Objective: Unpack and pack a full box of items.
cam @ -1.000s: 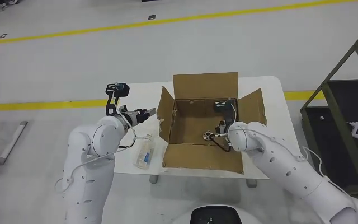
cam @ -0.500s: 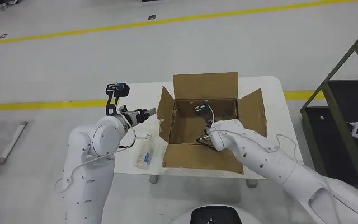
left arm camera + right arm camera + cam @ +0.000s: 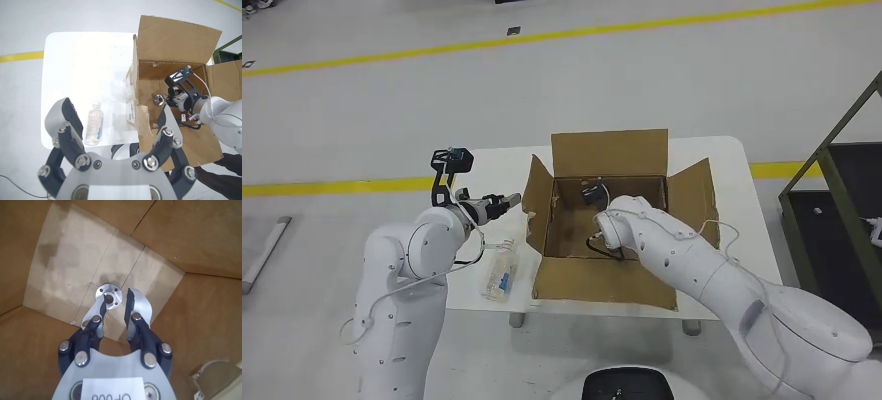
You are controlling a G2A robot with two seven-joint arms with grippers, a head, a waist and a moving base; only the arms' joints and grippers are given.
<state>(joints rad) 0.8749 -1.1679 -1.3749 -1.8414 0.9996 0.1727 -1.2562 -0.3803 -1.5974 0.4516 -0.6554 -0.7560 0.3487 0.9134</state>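
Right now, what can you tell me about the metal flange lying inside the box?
The metal flange is a round, silvery disc that looks like machined metal. It has a wide central bore and small bolt holes around the rim; three of them show. It lies flat, alone on the floor of the open cardboard box, near a seam in the bottom. The right hand hangs over it, open. One fingertip crosses the disc in the right wrist view, and I cannot tell whether it touches.

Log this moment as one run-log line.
right gripper: open, inside box, at metal flange, not gripping | left gripper: open, above table | bottle: lying on table beside box
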